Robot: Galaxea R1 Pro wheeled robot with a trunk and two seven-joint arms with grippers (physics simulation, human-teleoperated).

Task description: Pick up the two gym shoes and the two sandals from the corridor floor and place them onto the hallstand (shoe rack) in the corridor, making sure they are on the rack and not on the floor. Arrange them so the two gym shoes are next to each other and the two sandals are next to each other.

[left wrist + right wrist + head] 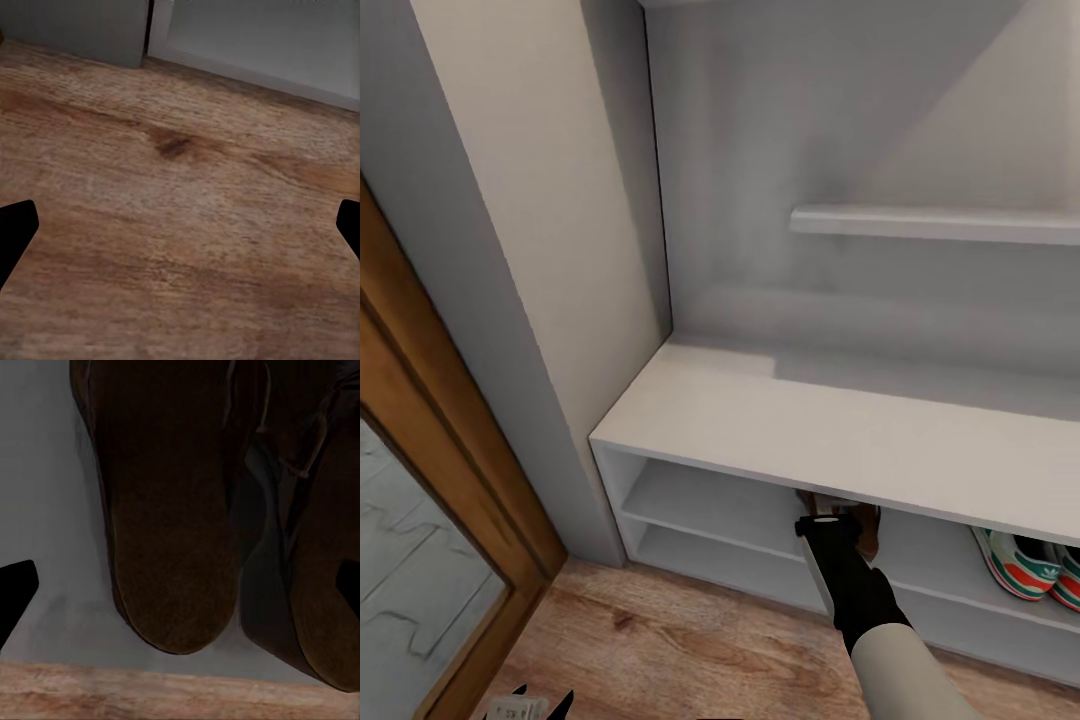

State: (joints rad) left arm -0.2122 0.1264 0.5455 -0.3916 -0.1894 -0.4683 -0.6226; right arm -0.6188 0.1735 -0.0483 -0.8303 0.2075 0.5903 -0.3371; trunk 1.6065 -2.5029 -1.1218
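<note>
A wood-framed door (455, 480) with frosted glass (410, 570) stands beside a pale wall (530, 200).

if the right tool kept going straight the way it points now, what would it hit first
Most likely the two sandals: they lie side by side on the grey shelf of the hallstand, directly ahead of the right tool. It points into the upper open compartment. Its fingers look spread; depth to the sandals is unclear.

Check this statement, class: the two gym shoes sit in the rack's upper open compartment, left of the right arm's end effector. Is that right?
The side is wrong. The head view shows the gym shoes in the upper open compartment of the hallstand, right of the right end effector, not left.
</note>
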